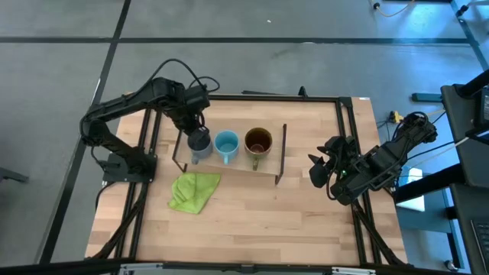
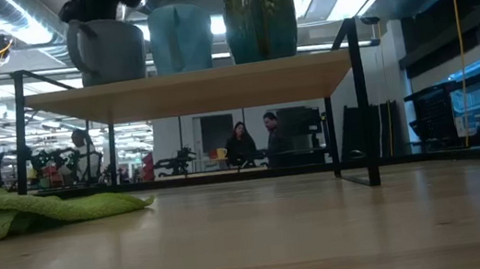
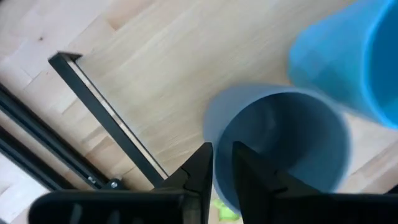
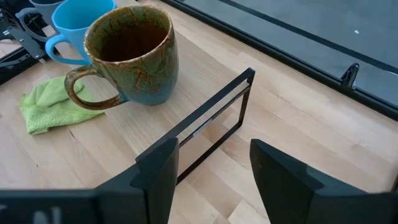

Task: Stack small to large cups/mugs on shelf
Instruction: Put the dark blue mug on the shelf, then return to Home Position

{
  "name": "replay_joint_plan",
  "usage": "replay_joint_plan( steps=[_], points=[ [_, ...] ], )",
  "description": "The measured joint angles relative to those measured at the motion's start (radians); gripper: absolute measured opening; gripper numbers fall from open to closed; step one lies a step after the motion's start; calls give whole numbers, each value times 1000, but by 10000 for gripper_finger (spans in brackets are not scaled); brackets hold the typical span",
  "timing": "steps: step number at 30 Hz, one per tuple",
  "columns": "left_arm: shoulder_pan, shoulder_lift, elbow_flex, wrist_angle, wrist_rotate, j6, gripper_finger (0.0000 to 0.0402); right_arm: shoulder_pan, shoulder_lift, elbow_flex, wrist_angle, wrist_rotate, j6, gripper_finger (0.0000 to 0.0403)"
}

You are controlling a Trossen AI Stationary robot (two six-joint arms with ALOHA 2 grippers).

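While all three mugs stand in a row on the shelf (image 1: 229, 163), the left gripper (image 1: 198, 136) is down at the end one, the grey-blue mug (image 1: 199, 145). In the left wrist view its fingers (image 3: 200, 173) are nearly together, opening around that mug's rim, one inside and one outside. Just beside it stands the light-blue mug (image 1: 226, 144), and next comes the olive-brown mug (image 1: 258, 143), its handle pointing toward the front edge of the desk (image 1: 252, 221). A lime-green cloth (image 1: 193, 190) lies crumpled on the desk in front of the shelf's left end. The right gripper (image 1: 319, 169) waits near the desk's right edge, well apart from the shelf, fingers (image 4: 158, 168) half open and holding nothing.
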Motion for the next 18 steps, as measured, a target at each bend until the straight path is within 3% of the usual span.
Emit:
replay_joint_plan(
  steps=[9,14,18],
  points=[
    [0,0,133,0,-5,11,56,0,0,0,-6,0,0,200],
    [-37,-13,225,0,-8,148,60,0,0,0,-3,23,-1,200],
    [-130,-43,280,34,-8,266,59,6,-14,-1,88,81,-60,200]
  ],
)
